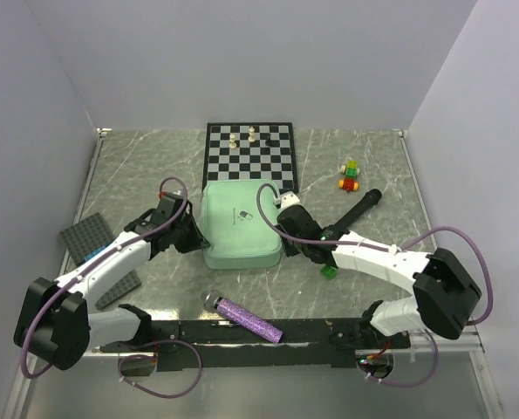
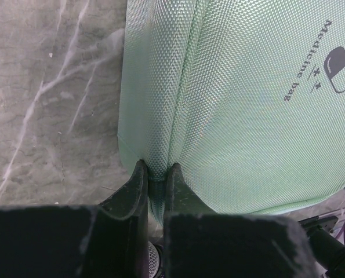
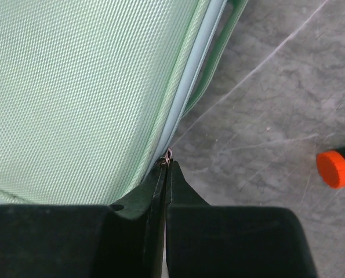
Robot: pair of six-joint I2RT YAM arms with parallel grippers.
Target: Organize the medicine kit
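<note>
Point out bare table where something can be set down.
Bare grey marble tabletop left of the black-and-white chessboard, down to the dark grey studded plate. Another patch right of the small coloured blocks. Crowded around the mint-green zip case, where the left gripper and right gripper pinch its edges.

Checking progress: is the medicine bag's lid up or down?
Down. The medicine bag lies flat, pill logo upward, no inner lining showing. Whether its zip is fully closed, cannot tell.

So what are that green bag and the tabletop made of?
The medicine kit looks like matte woven synthetic fabric: a fine weave shows all over it. The table looks like grey marble with white veins, faintly glossy, though it could be printed laminate.
</note>
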